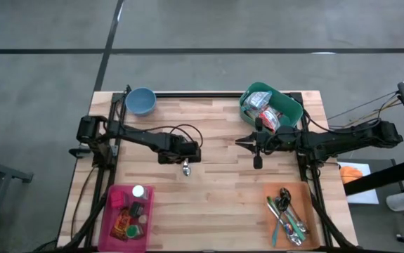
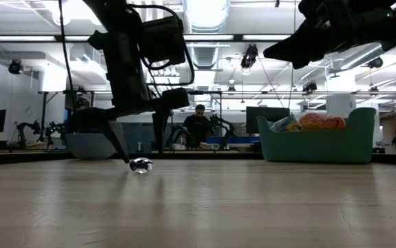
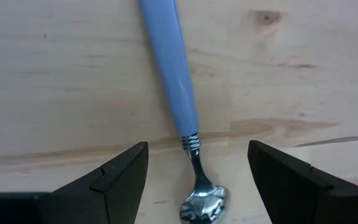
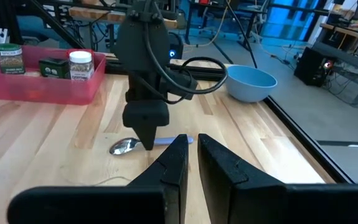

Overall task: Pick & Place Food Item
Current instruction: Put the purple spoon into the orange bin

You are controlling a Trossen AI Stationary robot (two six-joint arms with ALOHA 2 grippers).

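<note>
Left gripper [image 1: 186, 163] open over a spoon [image 1: 186, 167] lying on the table [image 1: 216, 204].
High view: right gripper [image 1: 242, 143] shut, empty, mid-table beside the green bin [image 1: 294, 107]. Low view: spoon bowl [image 2: 141, 165] rests on the wood. Left wrist view: fingers [image 3: 126, 174] straddle the spoon [image 3: 177, 93], apart from it. Right wrist view: spoon [image 4: 129, 145] under the left gripper [image 4: 146, 134]; blue bowl [image 4: 249, 83] beyond.
</note>
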